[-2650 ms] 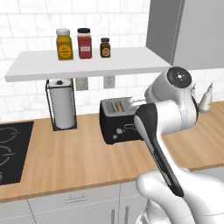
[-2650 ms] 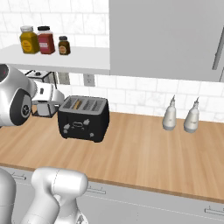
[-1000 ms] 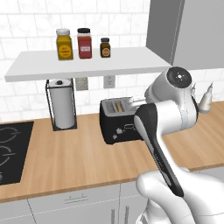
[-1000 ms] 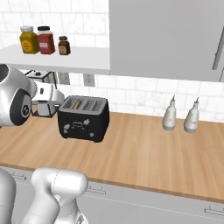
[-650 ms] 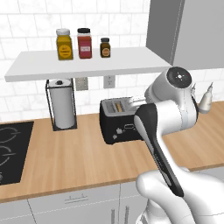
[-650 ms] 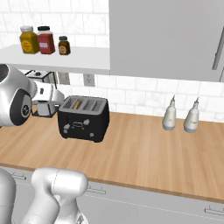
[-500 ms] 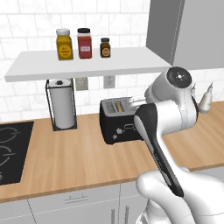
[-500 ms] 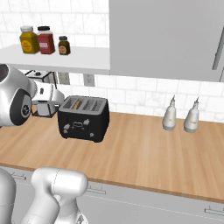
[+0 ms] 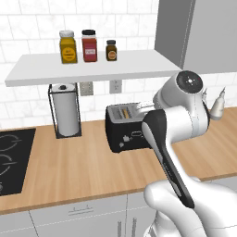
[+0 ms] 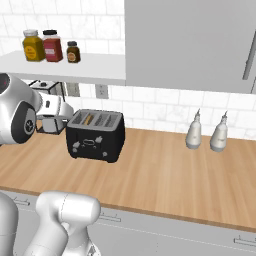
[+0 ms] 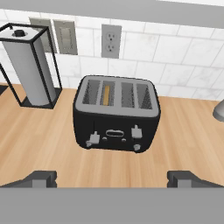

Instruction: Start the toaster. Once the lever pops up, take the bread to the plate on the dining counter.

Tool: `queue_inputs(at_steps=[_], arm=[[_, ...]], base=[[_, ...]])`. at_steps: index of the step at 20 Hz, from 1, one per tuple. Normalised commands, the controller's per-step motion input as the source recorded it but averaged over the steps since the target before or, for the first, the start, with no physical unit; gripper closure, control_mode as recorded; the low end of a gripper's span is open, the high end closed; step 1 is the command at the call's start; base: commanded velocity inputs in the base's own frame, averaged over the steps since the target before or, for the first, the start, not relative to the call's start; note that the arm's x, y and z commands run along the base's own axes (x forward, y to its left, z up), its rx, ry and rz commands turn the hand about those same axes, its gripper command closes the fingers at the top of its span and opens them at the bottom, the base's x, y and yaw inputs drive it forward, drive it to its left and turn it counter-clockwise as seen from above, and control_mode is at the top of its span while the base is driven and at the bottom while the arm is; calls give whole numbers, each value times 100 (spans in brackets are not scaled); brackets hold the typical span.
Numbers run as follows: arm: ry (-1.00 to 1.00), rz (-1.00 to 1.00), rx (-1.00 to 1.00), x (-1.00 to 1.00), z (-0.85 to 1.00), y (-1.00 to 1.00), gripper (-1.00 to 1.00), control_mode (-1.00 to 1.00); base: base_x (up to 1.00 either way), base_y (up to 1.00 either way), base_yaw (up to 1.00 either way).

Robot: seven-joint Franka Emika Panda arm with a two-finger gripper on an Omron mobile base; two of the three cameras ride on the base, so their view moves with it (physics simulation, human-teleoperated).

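The black toaster [image 9: 127, 132] [image 10: 96, 134] [image 11: 116, 114] stands on the wall counter, its front with two light levers facing me. A thin golden slice of bread [image 11: 106, 94] [image 10: 88, 119] sits upright in its second slot from the left. In the hand view my gripper [image 11: 113, 179] hovers in front of and a little above the toaster, apart from it. Its fingertips [image 11: 43, 178] stand wide open with nothing between them. The plate and the dining counter are out of view.
A paper towel roll in a black wire holder [image 9: 65, 111] [image 11: 30, 65] stands left of the toaster. A stovetop [image 9: 11, 157] lies further left. Spice jars [image 9: 88, 45] sit on the shelf above. Two white bottles [image 10: 205, 134] stand at the right.
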Motion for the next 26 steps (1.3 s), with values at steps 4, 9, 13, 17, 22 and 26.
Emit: queue_inputs(at_steps=[4, 9, 13, 17, 22, 26], arm=[[0, 0, 0, 0, 0, 0, -100, -100], [0, 0, 0, 0, 0, 0, -100, -100], [0, 0, 0, 0, 0, 0, -100, -100], [0, 0, 0, 0, 0, 0, -100, -100], [0, 0, 0, 0, 0, 0, -100, -100], [0, 0, 0, 0, 0, 0, -100, -100]], base=[[0, 0, 0], [0, 0, 0], [0, 0, 0], [0, 0, 0], [0, 0, 0], [0, 0, 0]])
